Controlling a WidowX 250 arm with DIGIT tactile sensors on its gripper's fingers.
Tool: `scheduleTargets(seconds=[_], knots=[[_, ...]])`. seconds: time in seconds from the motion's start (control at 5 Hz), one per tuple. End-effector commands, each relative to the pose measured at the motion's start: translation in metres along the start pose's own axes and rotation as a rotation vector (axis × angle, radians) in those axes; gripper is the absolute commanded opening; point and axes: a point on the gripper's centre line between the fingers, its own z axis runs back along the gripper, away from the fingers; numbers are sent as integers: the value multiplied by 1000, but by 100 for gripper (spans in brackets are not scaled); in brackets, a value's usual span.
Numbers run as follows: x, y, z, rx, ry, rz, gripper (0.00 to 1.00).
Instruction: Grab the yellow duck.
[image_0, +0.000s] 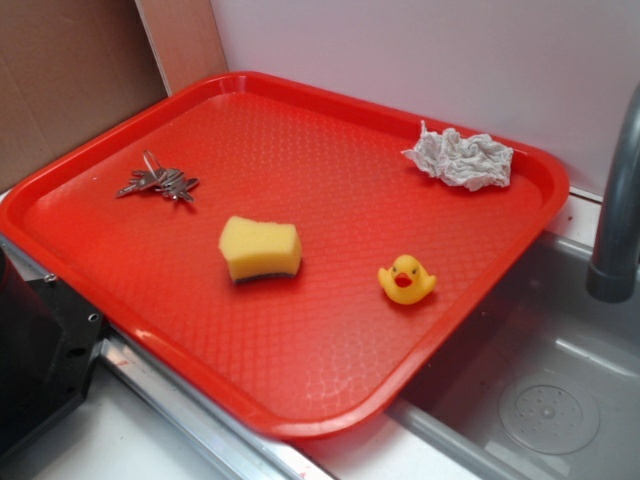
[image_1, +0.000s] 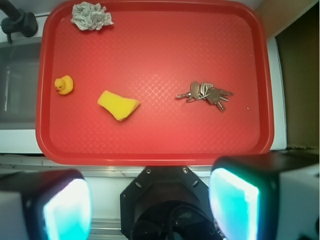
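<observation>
Fingers (image_1: 67, 210) spread wide, empty, at the tray's (image_1: 155, 156) near rim. One duck (image_0: 406, 279) sits by the tray edge nearest the sink (image_0: 560, 400), open room around it. One sponge (image_0: 260, 248), one key bunch (image_0: 158, 182), one crumpled tissue (image_0: 460, 158).

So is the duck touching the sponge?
Apart: the exterior view shows bare red tray between yellow duck and sponge.
</observation>
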Motion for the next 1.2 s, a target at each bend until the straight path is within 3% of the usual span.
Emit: scheduleTargets(seconds=[0.0, 0.2, 0.4, 0.6, 0.8, 1.0], knots=[[29, -14, -7, -25, -80, -264, 100], [46, -28, -21, -100, -87, -498, 100], [68, -52, -45, -196, -48, -734, 100], [79, -75, -61, -236, -78, -936, 100], [84, -97, -78, -208, -138, -1038, 100], [87, -112, -95, -218, -135, -1092, 100]])
